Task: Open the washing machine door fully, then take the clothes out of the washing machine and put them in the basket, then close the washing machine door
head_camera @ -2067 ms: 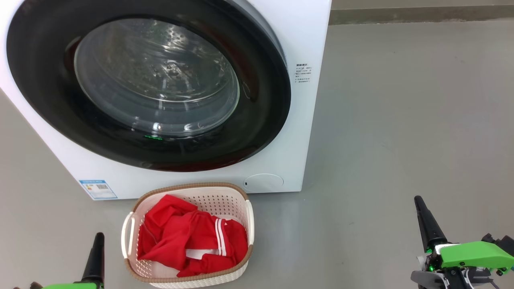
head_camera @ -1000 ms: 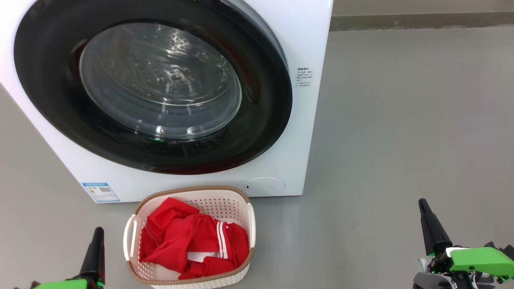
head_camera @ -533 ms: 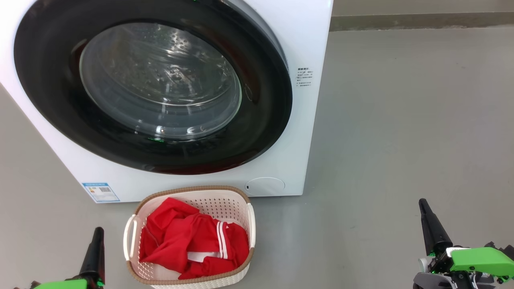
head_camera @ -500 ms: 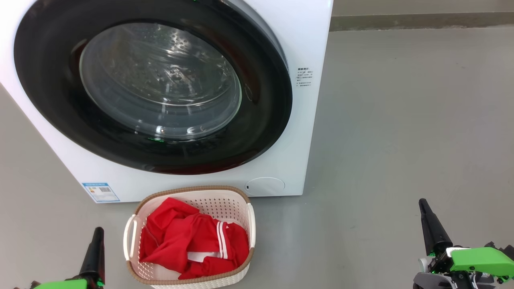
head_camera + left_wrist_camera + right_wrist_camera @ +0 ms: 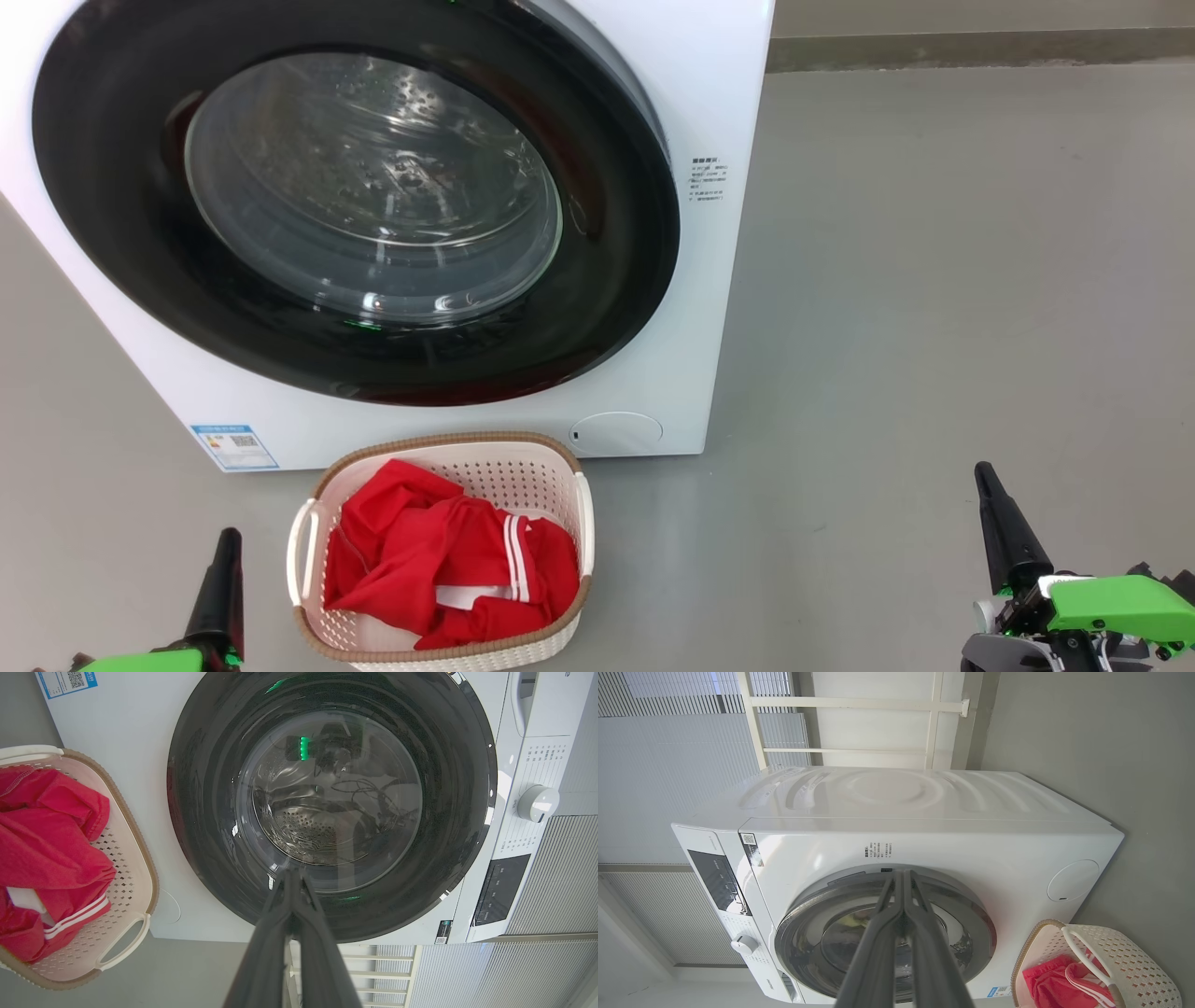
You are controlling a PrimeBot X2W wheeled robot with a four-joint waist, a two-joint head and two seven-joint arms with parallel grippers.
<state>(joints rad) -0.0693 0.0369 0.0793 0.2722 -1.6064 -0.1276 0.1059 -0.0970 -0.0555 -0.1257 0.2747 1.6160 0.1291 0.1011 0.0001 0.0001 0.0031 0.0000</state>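
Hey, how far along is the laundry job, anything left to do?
Done: the clothes lie in the basket, and the washing machine door sits shut on the washing machine, with no red visible through its glass. In hand: nothing; the left gripper and right gripper are both shut and empty, clear of the machine. Left: apparently nothing.

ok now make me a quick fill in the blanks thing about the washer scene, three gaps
1. The clothes lying in the basket are bright ____.
2. The washing machine door is ____ against the front of the washing machine.
3. The left gripper and the right gripper each have their two fingers pressed ____, holding nothing.

Missing words: red; closed; together
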